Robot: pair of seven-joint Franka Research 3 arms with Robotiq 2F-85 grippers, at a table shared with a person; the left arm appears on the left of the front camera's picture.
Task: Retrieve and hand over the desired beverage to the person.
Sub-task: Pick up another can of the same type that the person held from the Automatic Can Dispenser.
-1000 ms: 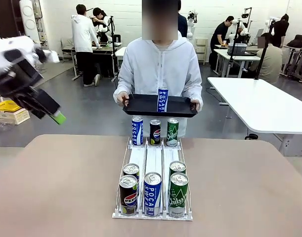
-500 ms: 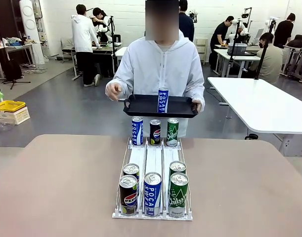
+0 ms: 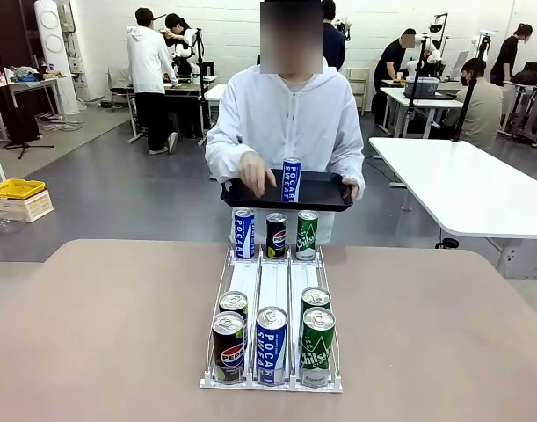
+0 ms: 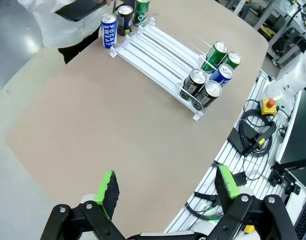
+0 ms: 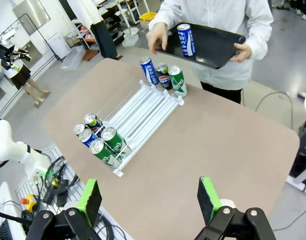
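Note:
The person (image 3: 286, 114) stands at the table's far side holding a black tray (image 3: 325, 189) with a blue Pocari Sweat can (image 3: 290, 179) upright on it. One hand (image 3: 255, 173) hovers over the tray beside that can; the other grips the tray's edge. A wire rack (image 3: 274, 286) on the table holds three cans at its far end: blue (image 3: 243, 233), Pepsi (image 3: 276, 235), green (image 3: 307, 235). Several more cans (image 3: 271, 345) stand at its near end. My left gripper (image 4: 168, 187) is open, high above the table's corner. My right gripper (image 5: 149, 199) is open above the near edge, holding nothing.
The brown table (image 3: 119, 334) has broad bare areas on both sides of the rack. Cables and a yellow box with a red button (image 4: 268, 105) lie off its near edge. A white table (image 3: 470, 185) stands at right, a yellow bin (image 3: 18, 189) at left.
My left arm has swung out of the front view to the left. The person's hand left the tray's edge, lifted, and now sits over the tray next to the can.

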